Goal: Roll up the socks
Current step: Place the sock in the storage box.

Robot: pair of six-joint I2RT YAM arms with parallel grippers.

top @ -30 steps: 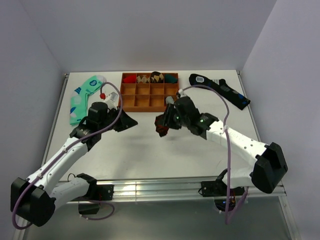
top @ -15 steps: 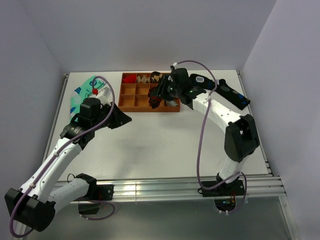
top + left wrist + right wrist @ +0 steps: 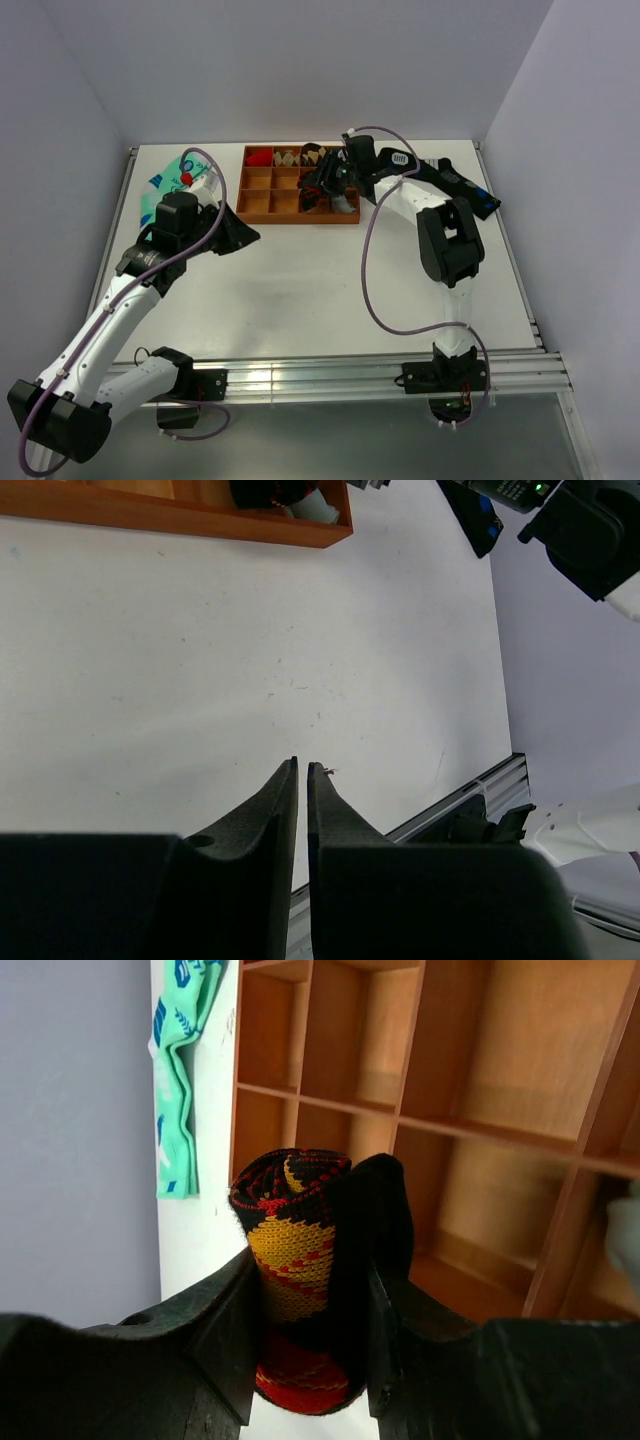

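right end effector (image 3: 312, 1265): clamped on the argyle sock (image 3: 295, 1250), which is rolled into a fat cylinder standing on end between its two fingers (image 3: 225, 1320).
where the sock is: your top view puts it, and the end effector, over the near right part of the wooden tray (image 3: 262, 210). Can't tell if it's touching the tray floor or hovering.
right wrist view only: this is the one where you actually see the pattern, black with red and yellow-orange diamonds, plus the spiral at the top of the roll. Behind it are wooden compartments, and the mint green sock (image 3: 172, 1070) lies flat past the tray's edge.
top view only: other rolled socks (image 3: 290, 156) sit in the tray's back row, the dark navy sock (image 3: 465, 190) lies flat on the table (image 3: 300, 290) right of the tray, and the right arm is stretched way out.
left wrist view only: table surface under the left end effector (image 3: 303, 770), and the tray's near right corner up top with a dark-and-red lump in it.
left end effector: jaws pinched nearly together, just a sliver of gap, nothing in it. It hangs over the table off the tray's left front corner, near the mint green sock.
vs a second ago: the right arm was over mid-table with the roll, and it's since swung forward to the tray. The left arm rose and moved left a bit. Both grips look the same.
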